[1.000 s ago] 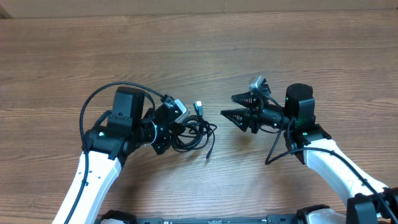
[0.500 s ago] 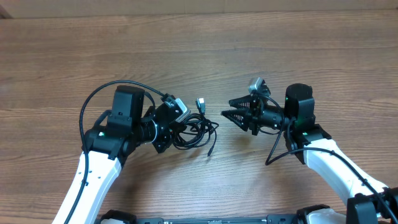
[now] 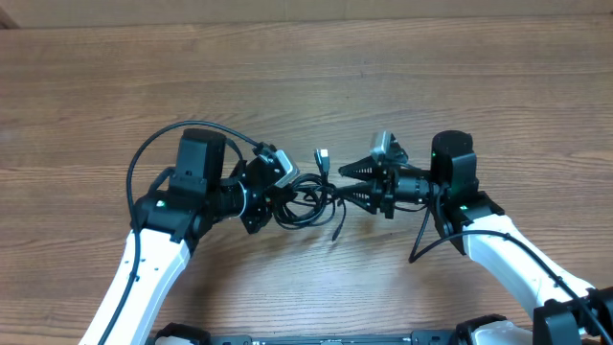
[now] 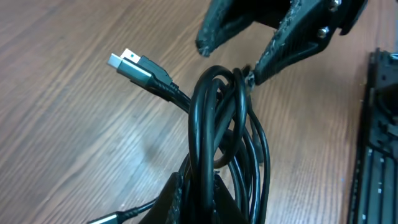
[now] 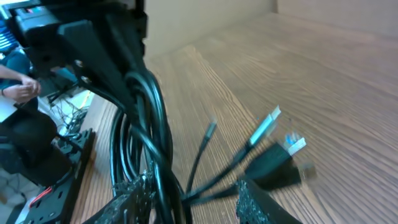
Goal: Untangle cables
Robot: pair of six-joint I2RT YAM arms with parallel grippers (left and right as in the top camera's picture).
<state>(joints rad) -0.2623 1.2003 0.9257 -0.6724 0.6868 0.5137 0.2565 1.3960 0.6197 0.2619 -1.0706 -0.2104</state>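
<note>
A tangled bundle of thin black cables (image 3: 308, 201) hangs between my two grippers at mid-table. My left gripper (image 3: 275, 198) is shut on the bundle's left side; its fingers clamp the loops (image 4: 214, 149) in the left wrist view. A silvery plug tip (image 3: 323, 156) sticks up from the bundle, also seen in the left wrist view (image 4: 127, 64). Another thin end (image 3: 339, 228) hangs down. My right gripper (image 3: 350, 182) is open, its fingers straddling the loops' right side (image 5: 149, 124). Several plug tips (image 5: 273, 134) lie beyond its fingertips.
The wooden table (image 3: 306, 77) lies all around. The left arm's thick black cable (image 3: 144, 158) arcs over its wrist. The table's front edge and a black rail (image 4: 379, 124) are close by.
My right gripper has moved left up to the bundle, its open fingers now around the loops. The left gripper shifted the bundle slightly right.
</note>
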